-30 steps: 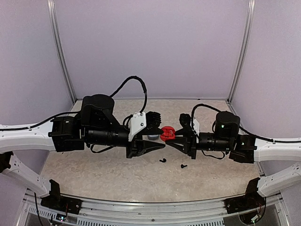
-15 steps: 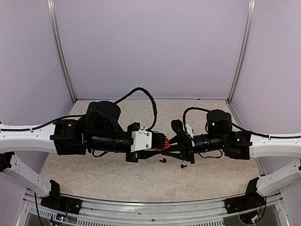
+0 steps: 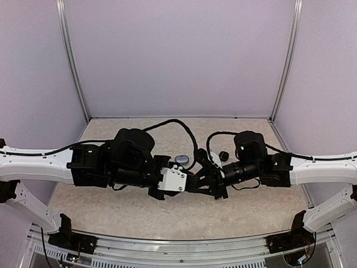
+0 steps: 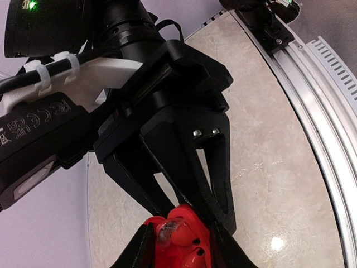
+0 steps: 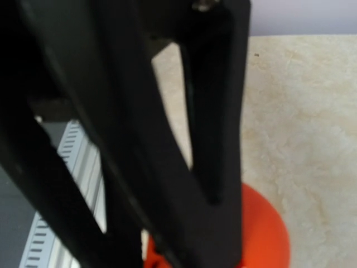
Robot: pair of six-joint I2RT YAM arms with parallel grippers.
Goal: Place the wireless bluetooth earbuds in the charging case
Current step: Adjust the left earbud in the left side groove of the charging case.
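Observation:
A red charging case (image 4: 179, 241) lies open, with two red earbuds (image 4: 187, 237) seated in its wells; one has a clear tip. My right gripper (image 4: 192, 216) reaches in from above and is shut on the case's far edge. My left gripper (image 4: 177, 255) flanks the case from below, one finger (image 4: 133, 252) against its left side and the other against its right. From the right wrist only an orange-red curve of the case (image 5: 268, 234) shows, behind blurred black fingers. From above, the left gripper (image 3: 188, 180) and right gripper (image 3: 199, 180) meet tip to tip and hide the case.
A silvery grey case (image 3: 182, 159) and a black case (image 3: 224, 156) sit on the beige table (image 3: 262, 195) just behind the grippers. Purple walls close in the back and sides. A metal rail (image 4: 329, 106) runs along the near edge.
Both arms have come lower together. The left jaws have narrowed around the red case. The grey and black cases now show behind the grippers.

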